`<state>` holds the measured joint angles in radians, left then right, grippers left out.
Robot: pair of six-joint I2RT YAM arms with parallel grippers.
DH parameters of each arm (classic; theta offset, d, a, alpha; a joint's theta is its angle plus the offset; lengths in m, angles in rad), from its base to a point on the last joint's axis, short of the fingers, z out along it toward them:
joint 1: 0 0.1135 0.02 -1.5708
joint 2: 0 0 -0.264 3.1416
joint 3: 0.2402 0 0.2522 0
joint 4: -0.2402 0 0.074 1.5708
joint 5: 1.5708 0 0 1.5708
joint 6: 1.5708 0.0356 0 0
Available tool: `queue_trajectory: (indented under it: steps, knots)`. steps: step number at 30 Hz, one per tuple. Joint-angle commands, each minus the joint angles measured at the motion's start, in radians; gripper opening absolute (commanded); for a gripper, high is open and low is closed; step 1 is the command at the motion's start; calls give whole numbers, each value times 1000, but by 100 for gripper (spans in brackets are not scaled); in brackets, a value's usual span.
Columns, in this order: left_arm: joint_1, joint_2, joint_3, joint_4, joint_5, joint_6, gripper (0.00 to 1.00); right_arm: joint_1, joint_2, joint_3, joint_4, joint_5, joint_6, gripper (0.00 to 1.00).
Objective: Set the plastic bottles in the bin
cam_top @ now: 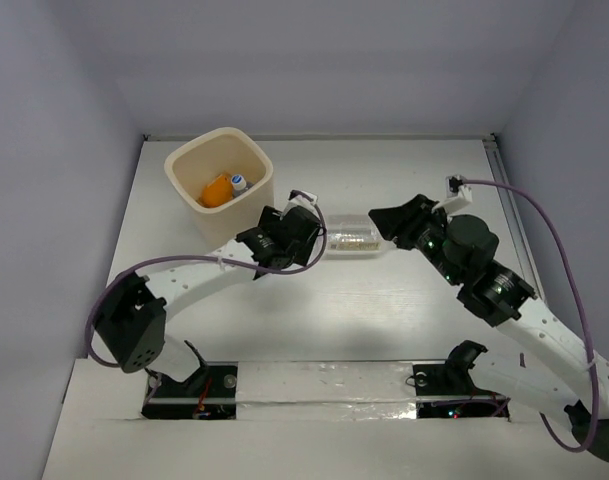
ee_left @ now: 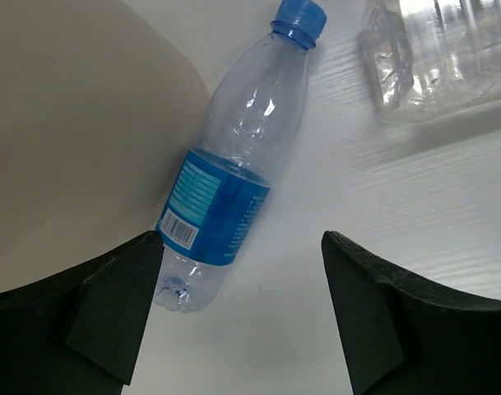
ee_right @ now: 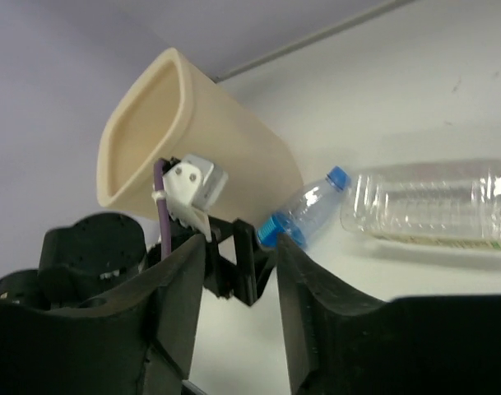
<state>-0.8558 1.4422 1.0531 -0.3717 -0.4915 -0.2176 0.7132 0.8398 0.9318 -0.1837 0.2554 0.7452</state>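
The cream-beige bin (cam_top: pixel 189 170) stands at the back left and holds an orange bottle (cam_top: pixel 216 190) and a small bottle with a white and blue cap (cam_top: pixel 240 183). A blue-labelled, blue-capped bottle (ee_left: pixel 225 181) lies on the table against the bin's wall (ee_left: pixel 77 123); it also shows in the right wrist view (ee_right: pixel 308 210). My left gripper (ee_left: pixel 242 296) is open and empty just short of its base, and my left arm hides the bottle in the top view. A large clear bottle (cam_top: pixel 354 235) lies between the grippers. My right gripper (ee_right: pixel 238 280) is partly open and empty, high above the table.
The left gripper (cam_top: pixel 296 218) and the right gripper (cam_top: pixel 389 222) face each other across the large bottle (ee_right: pixel 435 206). The bin (ee_right: pixel 184 132) stands just behind the left gripper. Grey walls close in the table on three sides.
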Motion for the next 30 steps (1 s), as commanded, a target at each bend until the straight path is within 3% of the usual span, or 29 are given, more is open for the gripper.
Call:
queue_trajectory:
  steps: [1, 3, 7, 10, 20, 24, 26, 30]
  knots:
    - [1, 30, -2, 63, -88, 18, 77, -6, -96, -85, 29, 25, 84, 50]
    - [1, 50, -10, 74, -107, 14, 78, -6, -148, -141, 14, 44, 112, 56]
    - [1, 116, -22, 103, -108, 21, 80, -6, -208, -192, -37, 96, 167, 78]
    - [1, 161, -12, 109, -124, 26, 80, -15, -232, -206, -78, 122, 174, 85]
    - [35, 254, 13, 131, -196, 24, 81, -15, -266, -304, -79, 104, 238, 88]
    - [60, 273, 5, 134, -199, 14, 80, -35, -216, -344, -109, 134, 305, 92]
    - [60, 279, 2, 140, -188, 21, 80, -47, -191, -346, -134, 150, 359, 98]
    - [60, 291, 2, 157, -156, 32, 79, -122, -93, -350, -108, 90, 399, 100]
